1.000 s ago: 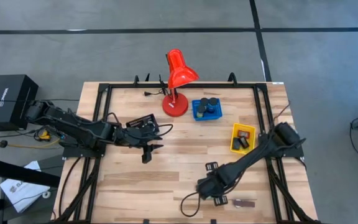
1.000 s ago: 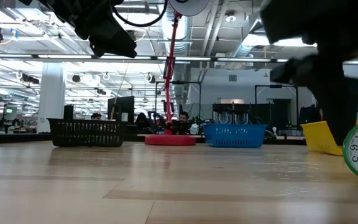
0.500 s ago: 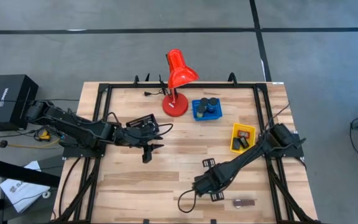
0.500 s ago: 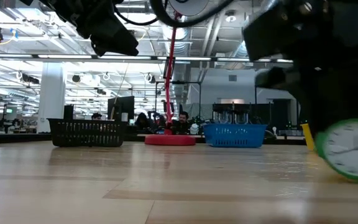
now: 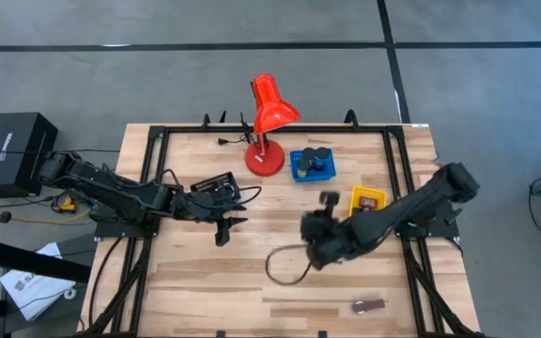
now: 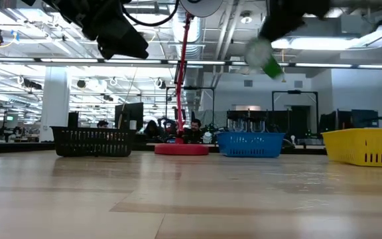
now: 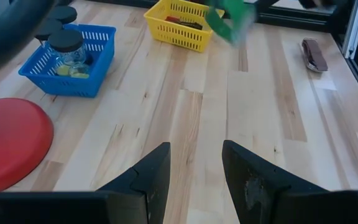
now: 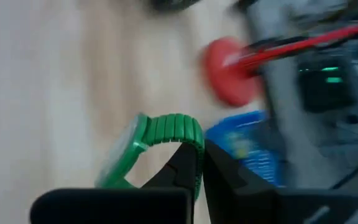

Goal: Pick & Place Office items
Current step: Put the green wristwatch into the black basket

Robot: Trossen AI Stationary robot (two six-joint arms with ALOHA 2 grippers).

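My right gripper [image 8: 201, 152] is shut on a small green round clock [image 8: 160, 146] with a pale face. The clock hangs high above the table [image 6: 262, 57], over the middle right of the table [image 5: 325, 218]. My left gripper [image 7: 196, 168] waits open over the table's left middle [image 5: 222, 233] with nothing between its fingers. A maroon oblong [image 5: 369, 306] lies flat near the front edge. Clear jars with black lids stand in the blue tray [image 5: 297, 175]. Dark pieces lie in the yellow tray [image 5: 354, 220]. My right gripper pinches the clock's ribbed green rim [image 8: 182, 132] between its two fingers. The fingers slant downward from the table's right side. The clock is lifted clear of the table and sits tilted in the hold [image 7: 229, 20].
The red desk lamp [image 5: 269, 117] stands at the far middle on its round base [image 7: 8, 143]. A black basket [image 5: 216, 184] sits beside my left gripper. A loop of cable [image 5: 285, 265] hangs under the right arm. Bare wood spreads across the table's near middle.
My right gripper has risen from the table's near right part and gone toward the far edge, with its wrist turning. The green clock stood on the table a second ago, slid a little, and is now lifted clear and tilted.
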